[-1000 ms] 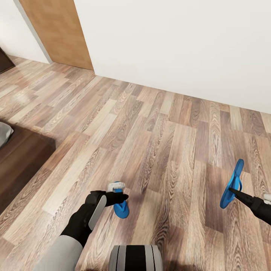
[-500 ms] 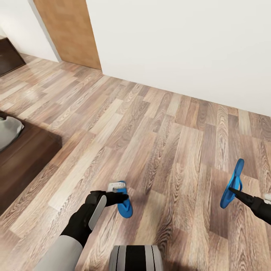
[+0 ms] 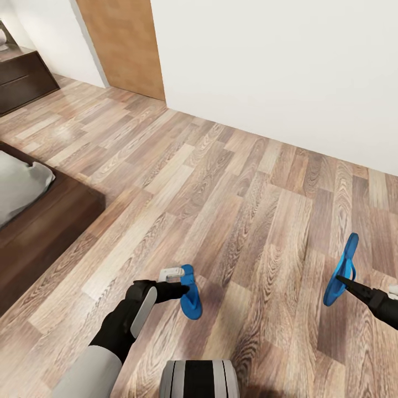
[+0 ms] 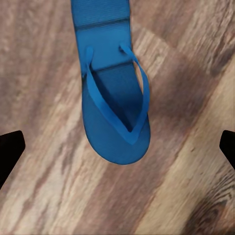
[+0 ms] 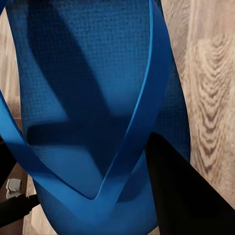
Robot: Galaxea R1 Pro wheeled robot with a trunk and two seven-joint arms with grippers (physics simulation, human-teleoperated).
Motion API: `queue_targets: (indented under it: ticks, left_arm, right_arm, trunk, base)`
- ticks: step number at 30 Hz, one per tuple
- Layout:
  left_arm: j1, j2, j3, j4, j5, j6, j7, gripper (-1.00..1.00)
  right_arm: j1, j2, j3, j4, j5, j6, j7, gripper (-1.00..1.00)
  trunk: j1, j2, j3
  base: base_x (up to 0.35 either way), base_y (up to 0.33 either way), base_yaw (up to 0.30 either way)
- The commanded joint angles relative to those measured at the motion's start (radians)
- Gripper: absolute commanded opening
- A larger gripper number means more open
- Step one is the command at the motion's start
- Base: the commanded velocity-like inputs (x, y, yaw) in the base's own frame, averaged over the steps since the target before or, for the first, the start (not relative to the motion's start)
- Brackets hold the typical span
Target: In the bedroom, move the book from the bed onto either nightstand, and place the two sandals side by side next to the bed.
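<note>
- Swung leftward, the camera now shows more of the bed (image 3: 33, 204) at far left.
- Left hand (image 3: 178, 281) hangs spread wide above a floor-lying sandal (image 3: 190, 299) (straps up).
- Right hand (image 3: 344, 281) pinches the other sandal (image 3: 340, 269), lifted on edge.

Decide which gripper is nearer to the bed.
Left. The left gripper is on the bed's side, across a stretch of floor from its frame; the right gripper is far over on the other side, holding a sandal.

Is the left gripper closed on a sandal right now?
No. The left gripper is wide open, and the sandal lies flat on the floor between its fingers.
</note>
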State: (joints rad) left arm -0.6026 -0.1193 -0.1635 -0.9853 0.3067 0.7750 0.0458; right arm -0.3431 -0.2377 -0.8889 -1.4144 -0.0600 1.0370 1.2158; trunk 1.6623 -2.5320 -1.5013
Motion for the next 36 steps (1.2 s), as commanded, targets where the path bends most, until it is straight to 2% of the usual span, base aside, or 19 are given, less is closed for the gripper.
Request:
queue_targets:
  ticks: [1, 9, 17, 25, 36]
  left_arm:
    - [0.0, 0.0, -0.001, -0.001, 0.006, 0.003, 0.005, 1.0]
    - [0.0, -0.002, -0.002, -0.001, 0.006, 0.003, 0.005, 1.0]
    - [0.0, -0.002, -0.002, -0.001, 0.006, 0.003, 0.005, 1.0]
    - [0.0, -0.001, -0.001, -0.001, 0.006, 0.001, 0.005, 1.0]
    - [0.0, -0.002, -0.002, -0.001, 0.006, 0.003, 0.005, 1.0]
  right_arm:
    - [-0.001, 0.0, -0.001, 0.0, -0.004, 0.01, -0.001, -1.0]
    - [-0.001, 0.0, -0.001, 0.0, -0.004, 0.01, -0.001, -1.0]
    - [-0.001, 0.001, -0.001, 0.0, -0.004, 0.01, -0.001, -1.0]
    - [-0.001, 0.001, -0.001, 0.0, -0.004, 0.01, -0.001, -1.0]
    - [-0.001, 0.001, -0.001, 0.0, -0.004, 0.01, -0.001, -1.0]
  trunk:
    - [0.0, 0.0, -0.001]
    - [0.0, 0.0, -0.001]
    - [0.0, 0.0, -0.001]
    - [0.0, 0.0, -0.001]
    - [0.0, 0.0, -0.001]
  base:
    - [0.0, -0.012, 0.005]
    - [0.0, -0.156, 0.001]
    - [0.008, -0.022, 0.0]
    - [0.208, -0.001, 0.0]
    - [0.014, -0.073, 0.0]
